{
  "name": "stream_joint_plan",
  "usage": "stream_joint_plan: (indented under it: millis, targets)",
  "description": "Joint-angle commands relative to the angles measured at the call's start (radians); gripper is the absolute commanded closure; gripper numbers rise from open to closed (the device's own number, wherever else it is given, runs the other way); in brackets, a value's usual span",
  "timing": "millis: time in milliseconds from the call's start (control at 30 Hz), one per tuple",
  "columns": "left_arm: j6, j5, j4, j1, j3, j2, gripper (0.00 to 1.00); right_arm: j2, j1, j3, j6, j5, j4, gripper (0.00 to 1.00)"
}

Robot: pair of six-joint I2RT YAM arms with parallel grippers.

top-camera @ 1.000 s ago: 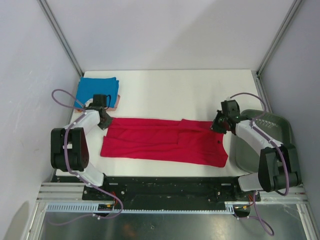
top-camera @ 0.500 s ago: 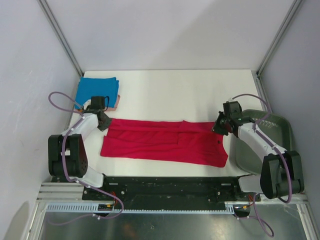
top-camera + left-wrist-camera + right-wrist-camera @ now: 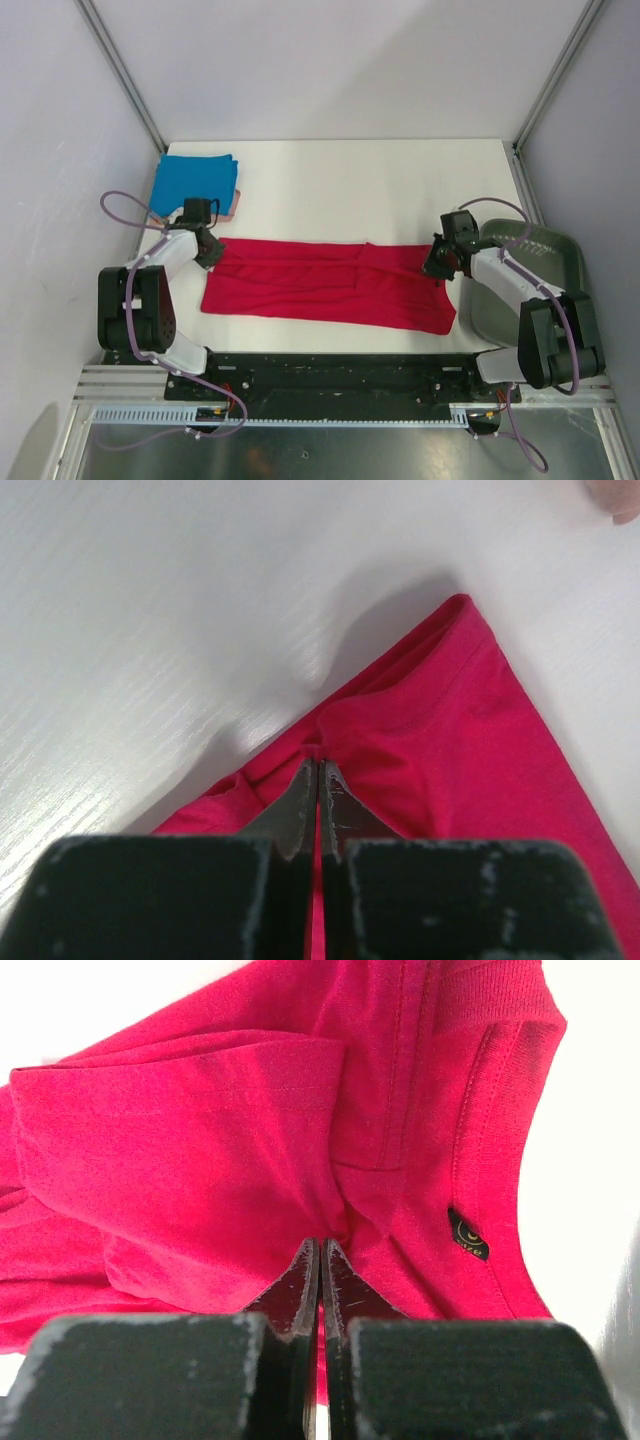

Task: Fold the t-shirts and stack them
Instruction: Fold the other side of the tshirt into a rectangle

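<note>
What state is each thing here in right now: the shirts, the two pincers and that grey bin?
red t-shirt: lying flat, partly folded into a long strip, pinched at both ends.
blue t-shirt: folded, at far left.
orange t-shirt: under the blue one, only an edge showing.
left pincer: shut on the red t-shirt's corner.
right pincer: shut on the red t-shirt near the collar.
bin: upright, at right.

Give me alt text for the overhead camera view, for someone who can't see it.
A red t-shirt, folded into a long band, lies across a white table, with the left gripper at its far left corner and the right gripper at its far right corner. A folded blue t-shirt sits far left; a dark grey bin stands at the right.
</note>
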Motion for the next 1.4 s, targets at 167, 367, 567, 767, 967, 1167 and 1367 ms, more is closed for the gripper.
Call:
stream_joint_plan:
  millis: [167, 367, 567, 767, 967, 1167, 1367]
  targets:
    - [-0.001, 0.0, 0.008, 0.02, 0.014, -0.087, 1.0, -0.083, -0.029, 0.027, 0.009, -0.007, -0.014, 1.0]
    - [0.001, -0.008, 0.006, 0.026, -0.013, -0.112, 1.0, -0.084, -0.004, 0.025, 0.014, 0.012, -0.033, 1.0]
    - [-0.009, -0.002, 0.007, 0.031, -0.069, -0.117, 1.0, -0.065, 0.013, -0.027, 0.02, 0.006, -0.004, 0.99]
    - [-0.001, -0.001, 0.007, 0.031, -0.105, -0.169, 0.43, -0.074, 0.004, -0.04, 0.007, -0.013, 0.018, 0.61]
    - [0.057, 0.037, 0.011, 0.017, -0.05, -0.211, 0.37, -0.078, 0.037, 0.027, -0.018, 0.028, 0.028, 0.55]
    - [0.18, 0.179, 0.059, -0.129, 0.071, -0.138, 0.45, 0.045, 0.046, 0.125, -0.051, 0.064, 0.078, 0.55]
    - [0.25, 0.347, 0.122, -0.36, 0.247, 0.055, 0.47, 0.136, 0.043, 0.173, -0.054, 0.131, 0.091, 0.56]
